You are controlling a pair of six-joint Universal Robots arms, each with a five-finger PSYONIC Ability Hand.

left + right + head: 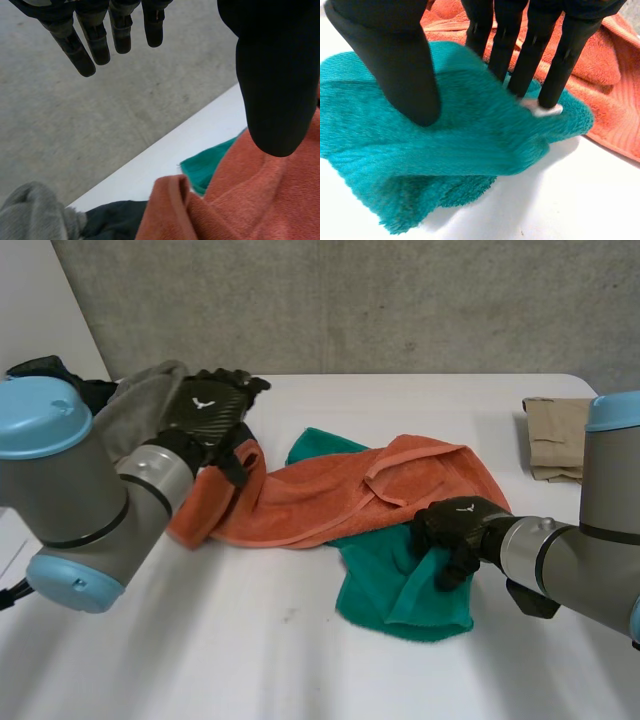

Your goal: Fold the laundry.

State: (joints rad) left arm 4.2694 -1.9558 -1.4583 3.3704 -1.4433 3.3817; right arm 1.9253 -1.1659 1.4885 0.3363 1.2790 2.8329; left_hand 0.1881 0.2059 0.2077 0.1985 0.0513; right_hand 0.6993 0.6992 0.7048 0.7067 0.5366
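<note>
An orange towel (330,490) lies crumpled across the middle of the table, on top of a teal towel (400,590). My left hand (210,415) hovers open over the orange towel's left end (250,200), fingers (85,45) straight and holding nothing. A teal corner (212,162) peeks out behind the orange towel's middle. My right hand (455,530) is on the teal towel's right edge, next to the orange towel. There its thumb (405,70) and fingers (530,55) pinch a raised fold of teal towel (455,135).
A grey cloth (145,405) and a dark cloth (55,370) lie at the back left, behind my left hand. A folded beige cloth (555,435) sits at the back right. White table (250,640) lies bare in front.
</note>
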